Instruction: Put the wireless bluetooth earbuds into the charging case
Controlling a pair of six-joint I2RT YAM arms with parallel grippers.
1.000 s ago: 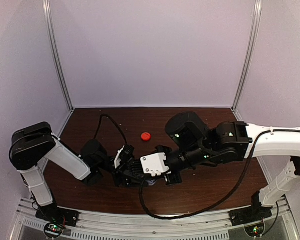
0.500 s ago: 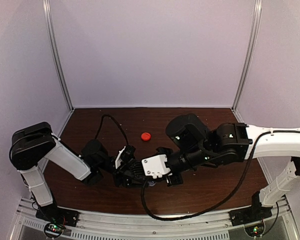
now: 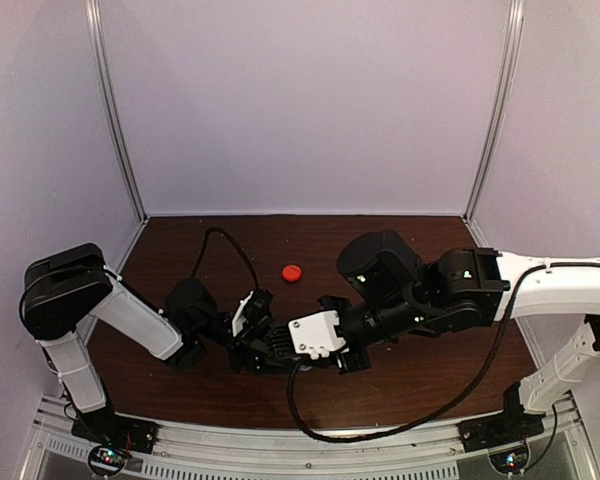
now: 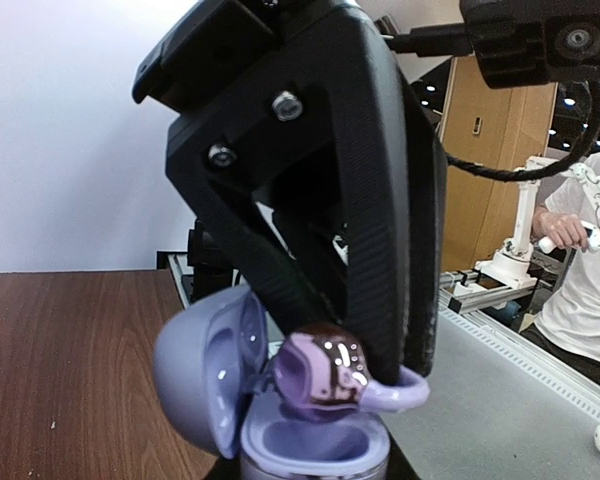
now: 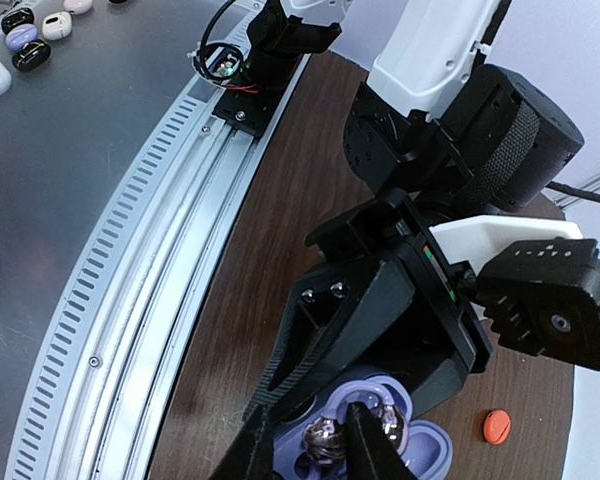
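Observation:
A lilac charging case [image 4: 315, 445] stands with its lid [image 4: 205, 365] swung open toward the back; my left gripper [image 3: 270, 350] is shut on it near the table's front middle. My right gripper [image 5: 310, 455] comes down from above and is shut on a lilac earbud [image 4: 325, 370] with a glossy dark dome and a curved hook. The earbud hangs just above the case's empty socket. In the right wrist view the earbud [image 5: 325, 440] sits between my fingers over the case [image 5: 430, 450]. A second glossy dome shows beside it; I cannot tell if it is another earbud.
A small red round piece [image 3: 292, 271] lies on the brown table behind the grippers; it also shows in the right wrist view [image 5: 496, 426]. A black cable [image 3: 220, 245] loops from the left arm. A slotted metal rail [image 5: 130, 250] runs along the near edge.
My right gripper has drifted slightly right and toward the near edge over the case. The left arm has stayed put.

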